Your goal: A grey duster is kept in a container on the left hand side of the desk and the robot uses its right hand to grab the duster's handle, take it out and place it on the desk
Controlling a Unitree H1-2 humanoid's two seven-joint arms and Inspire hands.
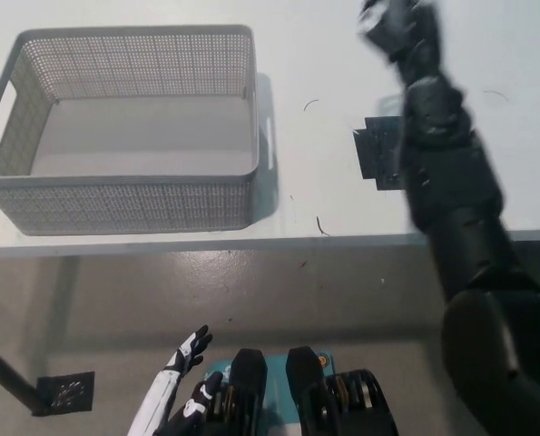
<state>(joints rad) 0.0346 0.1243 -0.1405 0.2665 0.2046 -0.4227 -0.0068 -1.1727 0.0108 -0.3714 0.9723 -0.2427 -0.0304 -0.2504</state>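
The grey mesh container (124, 204) stands on the left of the white desk (315, 64) with nothing inside it. The grey duster does not show anywhere in the head view. My black right hand (395, 25) is raised at the picture's top edge, to the right of the container and blurred by motion. It looks clenched as it was on the duster's handle, and whatever it holds runs out of the picture above. My white left hand (186, 377) rests open at the lower left, below the desk's front edge.
A black flat patch (377, 153) lies on the desk under my right forearm. The desk's front edge (251, 243) runs across the middle of the picture, with grey floor below it. Small dark specks dot the desk.
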